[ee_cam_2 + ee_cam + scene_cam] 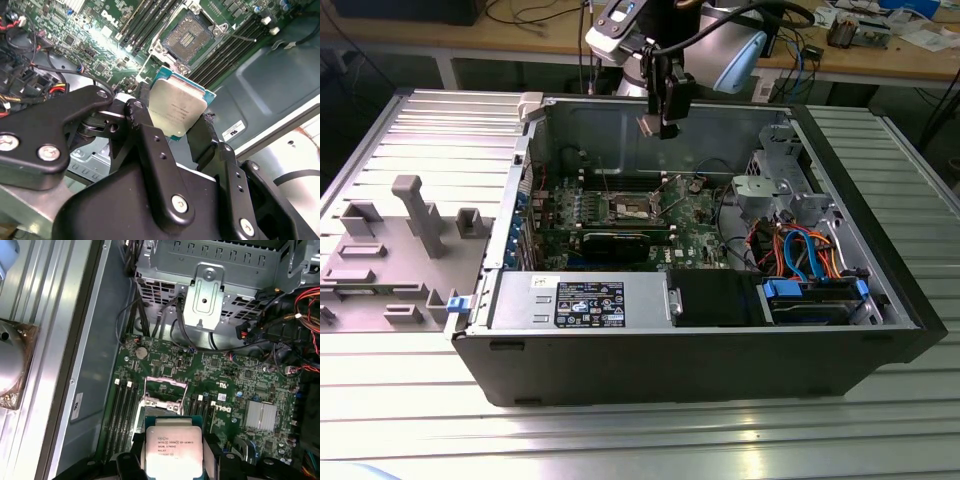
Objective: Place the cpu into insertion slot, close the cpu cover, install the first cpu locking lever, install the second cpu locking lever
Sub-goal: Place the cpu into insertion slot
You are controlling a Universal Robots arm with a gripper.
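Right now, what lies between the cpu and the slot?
Nothing; the claw holds the cpu above the slot, with open air between, in the exterior view.

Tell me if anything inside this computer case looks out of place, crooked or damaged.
Nothing looks damaged, spilled or askew. The one part out of its seat is the cpu, gripped by the end effector and held above the board, apart from the insertion slot, which lies open and bare.
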